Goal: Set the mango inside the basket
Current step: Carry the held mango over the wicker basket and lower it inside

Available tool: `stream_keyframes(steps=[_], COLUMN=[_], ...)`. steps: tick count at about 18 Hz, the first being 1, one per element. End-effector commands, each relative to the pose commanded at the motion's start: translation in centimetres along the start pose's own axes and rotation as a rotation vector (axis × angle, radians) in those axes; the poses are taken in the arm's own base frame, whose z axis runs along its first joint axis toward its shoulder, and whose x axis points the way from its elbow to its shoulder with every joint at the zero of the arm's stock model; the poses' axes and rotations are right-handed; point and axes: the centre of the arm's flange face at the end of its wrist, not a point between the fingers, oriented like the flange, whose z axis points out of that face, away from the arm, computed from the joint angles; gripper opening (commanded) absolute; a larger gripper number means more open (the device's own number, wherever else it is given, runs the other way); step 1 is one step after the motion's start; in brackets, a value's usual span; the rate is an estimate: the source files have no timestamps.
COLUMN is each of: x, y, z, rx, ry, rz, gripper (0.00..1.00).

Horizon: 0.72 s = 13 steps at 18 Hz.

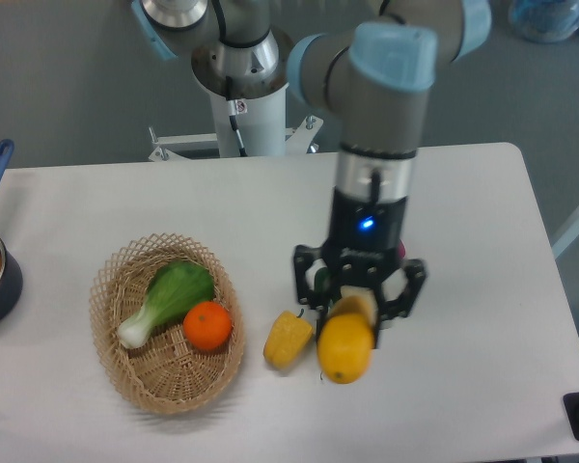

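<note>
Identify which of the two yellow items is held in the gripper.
The mango, smooth and oval, sits in the gripper; the lobed yellow pepper lies free on the table.

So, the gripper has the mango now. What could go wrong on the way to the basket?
The gripper holds the mango only near its top, so the smooth fruit may slip out. The yellow pepper lies right beside it on the way to the basket, so a low pass could knock it. The basket already holds an orange and a green vegetable, so the mango may roll.
</note>
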Motion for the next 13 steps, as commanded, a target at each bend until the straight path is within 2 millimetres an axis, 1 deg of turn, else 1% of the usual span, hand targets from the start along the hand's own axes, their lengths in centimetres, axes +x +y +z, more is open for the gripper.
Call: stream_keyframes(steps=[1, 2, 3, 5, 7, 8, 9, 10, 13], x=[1.2, 2.5, 4.3, 7.6, 9.2, 10.6, 11.9, 12.6, 14.2], y=[0.6, 1.8, 2.9, 4.0, 4.2, 4.3, 5.0, 5.3, 5.3], z=[0.5, 1.4, 2.3, 4.0, 4.7, 5.8, 7.5, 8.6, 10.1], rx=[-0.015, -0.043, -0.068, -0.103, -0.119, -0.134, -0.162, -0.18, -0.201], ry=[0.014, 0.03, 0.051, 0.093, 0.113, 0.132, 0.155, 0.163, 0.176], rz=[0.005, 0.008, 0.016, 0.042, 0.056, 0.07, 0.078, 0.076, 0.054], gripper=[0.33, 0.33, 0.33, 0.33, 0.33, 0.33, 0.33, 0.33, 0.33])
